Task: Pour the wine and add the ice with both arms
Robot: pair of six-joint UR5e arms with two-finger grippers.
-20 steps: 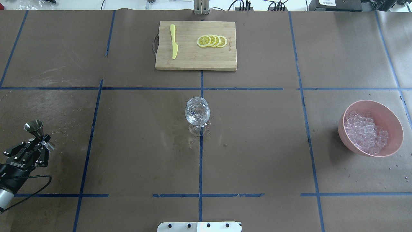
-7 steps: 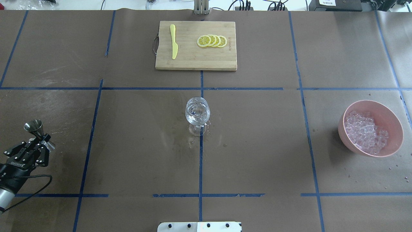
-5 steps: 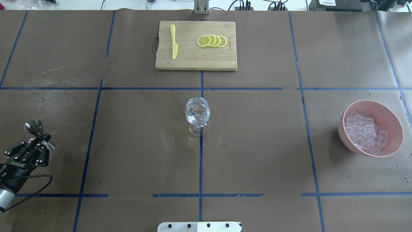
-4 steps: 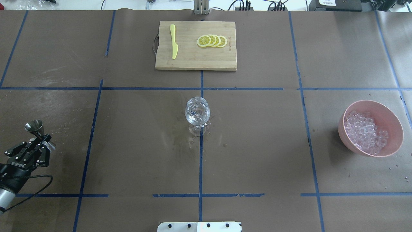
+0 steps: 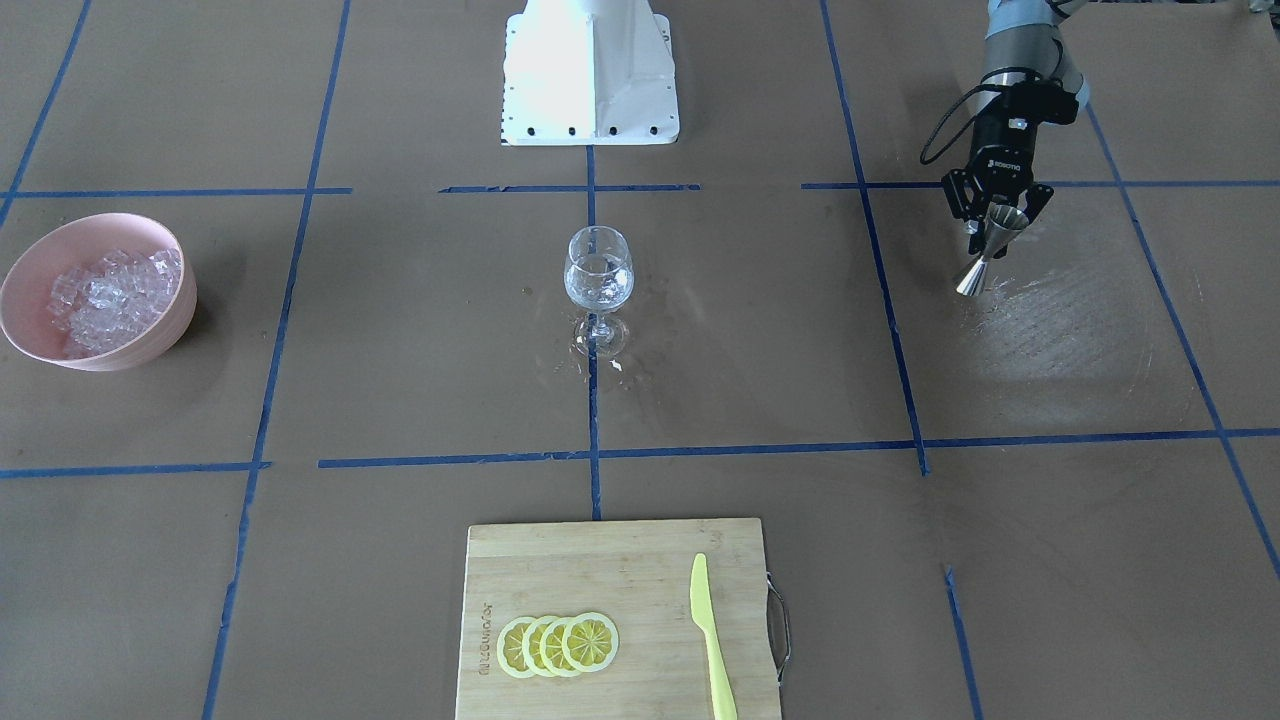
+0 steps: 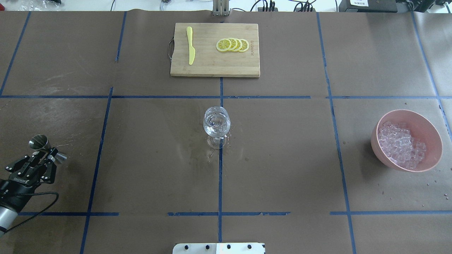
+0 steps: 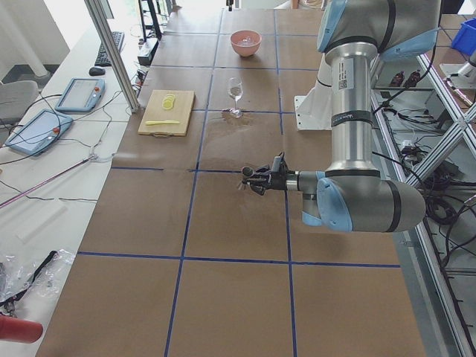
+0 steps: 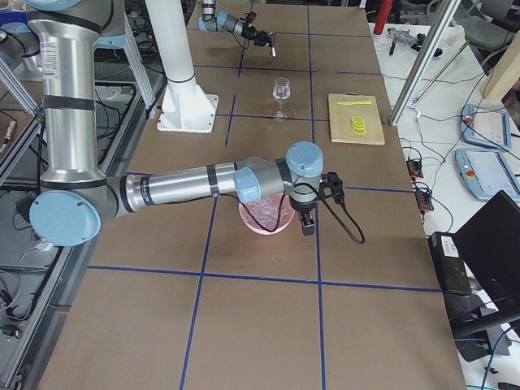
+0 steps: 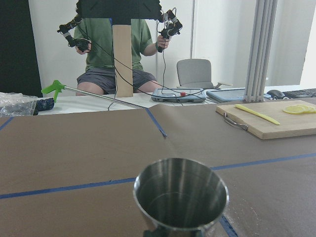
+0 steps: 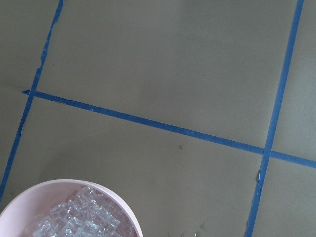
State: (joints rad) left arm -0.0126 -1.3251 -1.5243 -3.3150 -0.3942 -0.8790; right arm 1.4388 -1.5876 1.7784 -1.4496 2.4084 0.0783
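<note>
Across the table, front view: left gripper (image 5: 993,218) pinches a tilted steel jigger (image 5: 985,262); clear colourless wine (image 5: 598,290) already sits in the stemmed glass (image 5: 600,335). Overhead: small clear ice cubes (image 6: 400,146) all lie in the pink round bowl (image 6: 430,132), none added yet. Right-side view: right gripper (image 8: 308,226) hangs by that bowl; it is spread

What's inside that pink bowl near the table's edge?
The bowl holds a heap of clear ice cubes. The heap covers the bowl's bottom, so anything beneath the cubes cannot be seen.
</note>
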